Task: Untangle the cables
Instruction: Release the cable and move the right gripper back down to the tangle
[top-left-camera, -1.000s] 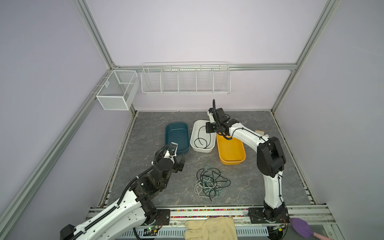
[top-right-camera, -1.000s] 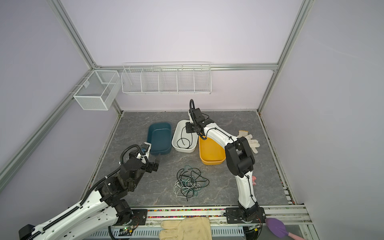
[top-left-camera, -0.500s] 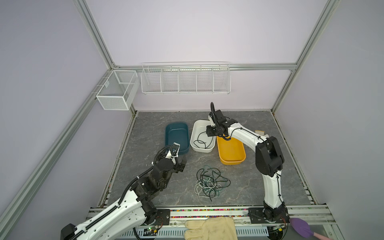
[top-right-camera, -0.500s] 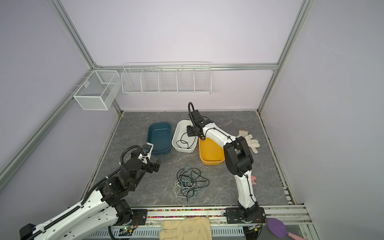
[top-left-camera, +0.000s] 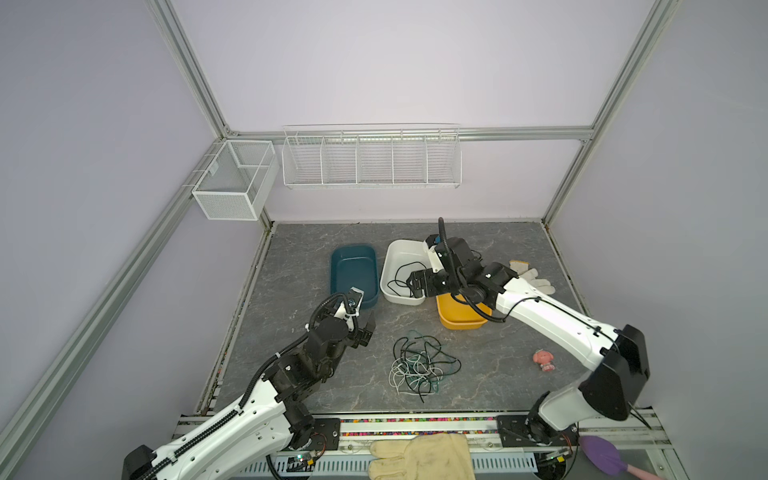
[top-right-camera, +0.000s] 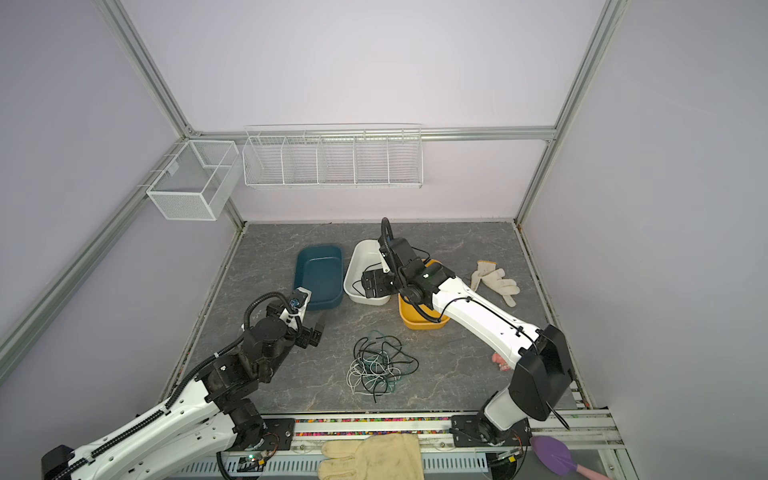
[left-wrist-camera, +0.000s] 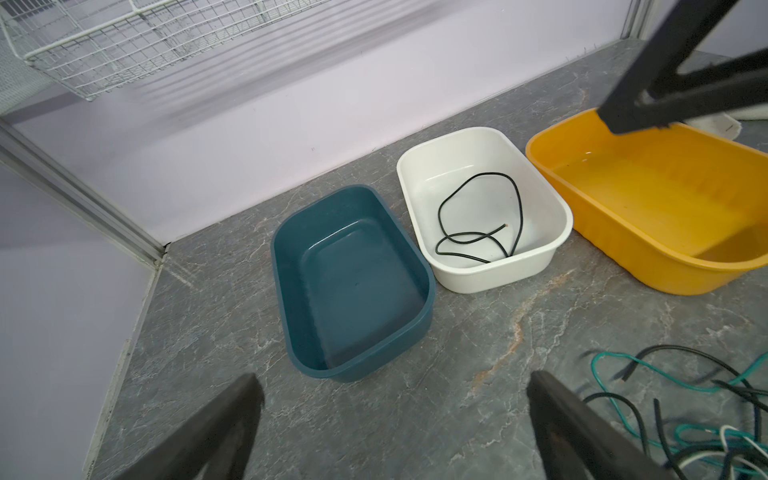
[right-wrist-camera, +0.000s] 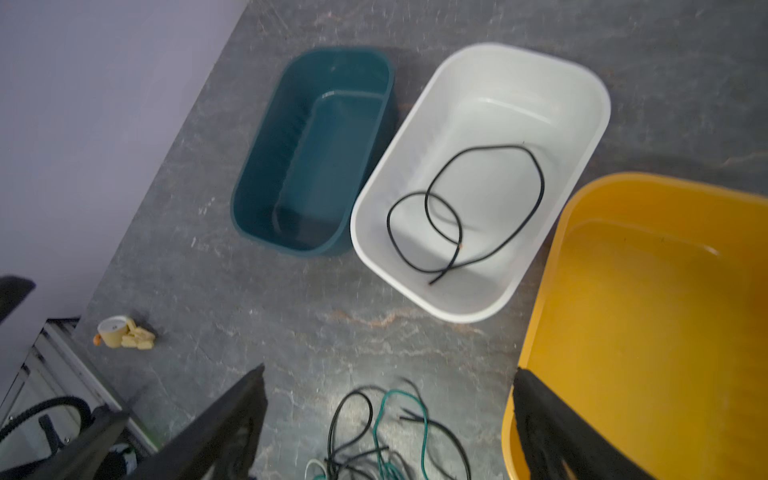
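A tangle of black, white and teal cables (top-left-camera: 419, 365) (top-right-camera: 380, 365) lies on the grey floor near the front middle. It also shows at the edge of the wrist views as cables (left-wrist-camera: 727, 436) (right-wrist-camera: 376, 432). One black cable (top-left-camera: 400, 277) (left-wrist-camera: 482, 220) (right-wrist-camera: 465, 212) lies loose and looped inside the white bin (top-left-camera: 388, 255) (right-wrist-camera: 519, 50). My right gripper (top-left-camera: 415, 284) (top-right-camera: 372, 284) (right-wrist-camera: 390, 372) hangs open over that bin's near end, holding nothing. My left gripper (top-left-camera: 365, 332) (top-right-camera: 318, 332) (left-wrist-camera: 395, 380) stands open left of the tangle, above bare floor.
A teal bin (top-left-camera: 353, 270) and a yellow bin (top-left-camera: 461, 322) flank the white one. A white glove (top-left-camera: 528, 278) and a pink toy (top-left-camera: 544, 360) lie to the right. A tan glove (top-left-camera: 419, 457) rests on the front rail. Wire baskets (top-left-camera: 370, 158) hang on the back wall.
My right gripper has opened and let the black cable fall into the white bin, while moving toward the bin's near end. The left arm has hardly moved.
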